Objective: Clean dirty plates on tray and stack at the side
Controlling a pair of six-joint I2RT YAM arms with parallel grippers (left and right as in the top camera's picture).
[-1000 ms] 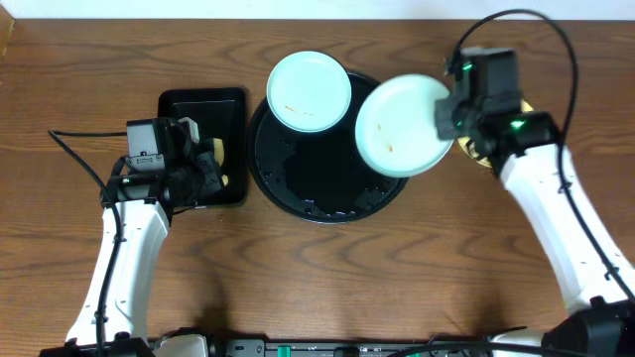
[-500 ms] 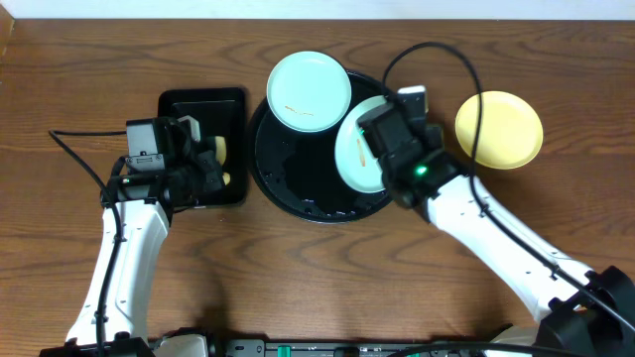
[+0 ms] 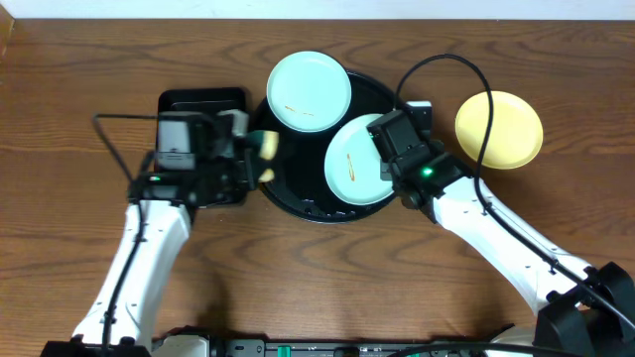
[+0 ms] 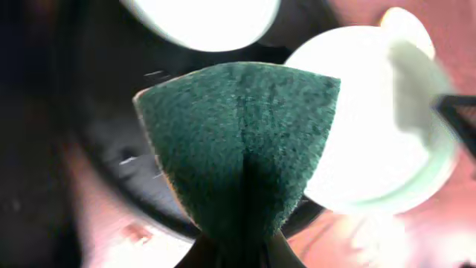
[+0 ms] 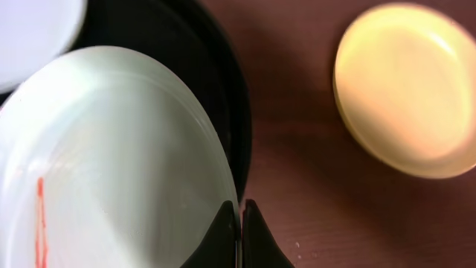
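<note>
The round black tray [image 3: 298,188] lies mid-table. A mint-green plate [image 3: 309,91] with faint orange smears rests on its back rim. My right gripper [image 3: 385,164] is shut on the right rim of a second mint plate [image 3: 352,164], held over the tray's right half. In the right wrist view the fingers [image 5: 240,214] pinch this plate [image 5: 111,164], which bears an orange streak. A yellow plate [image 3: 499,129] sits on the table at the right. My left gripper [image 3: 250,159] is shut on a green-faced sponge [image 4: 238,141] over the tray's left edge.
A smaller rectangular black tray [image 3: 203,107] sits left of the round one, behind my left wrist. The right arm's cable loops above the yellow plate. Bare wooden table [image 3: 327,268] stretches along the front between the two arms.
My right arm swung the mint plate from over the round tray's right edge leftward onto the tray's right half. My left arm carried the sponge rightward from the rectangular tray to the round tray's edge.
</note>
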